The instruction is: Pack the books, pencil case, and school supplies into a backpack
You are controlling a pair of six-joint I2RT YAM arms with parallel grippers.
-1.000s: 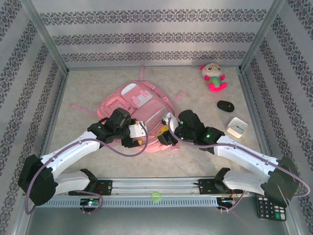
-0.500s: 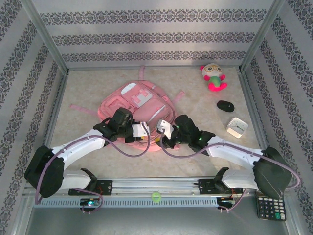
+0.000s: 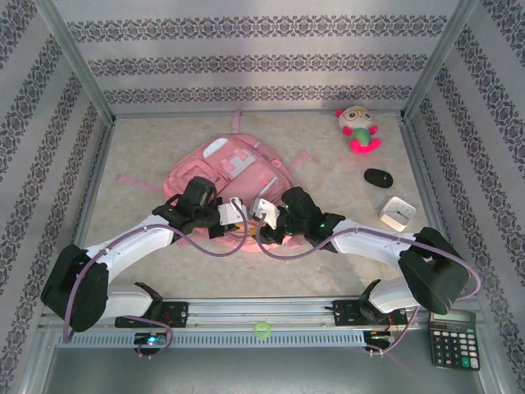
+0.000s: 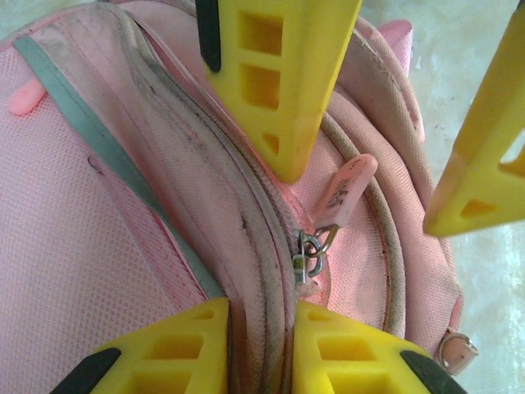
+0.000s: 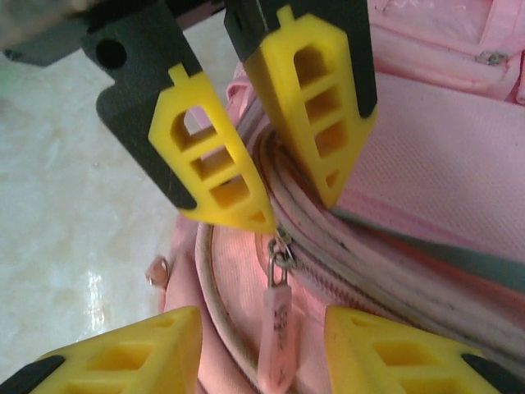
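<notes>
The pink backpack (image 3: 238,176) lies flat in the middle of the table. Both grippers meet at its near edge. In the left wrist view my left gripper (image 4: 261,349) is shut on the backpack's piped zip seam (image 4: 258,271), just below the metal slider (image 4: 305,261). In the right wrist view my right gripper (image 5: 262,353) stands open, and the pink zip pull (image 5: 275,328) hangs between its fingers without touching either. The books, pencil case and school supplies are out of view.
A pink-and-green plush toy (image 3: 358,129) sits at the back right, with a black oval object (image 3: 378,177) and a white square clock (image 3: 398,213) nearer. A calculator (image 3: 454,337) lies by the right arm's base. Pink straps (image 3: 135,182) trail left.
My left gripper has closed on the backpack's seam. The right arm has moved a little left, its gripper now closer to the left one, uncovering more of the calculator.
</notes>
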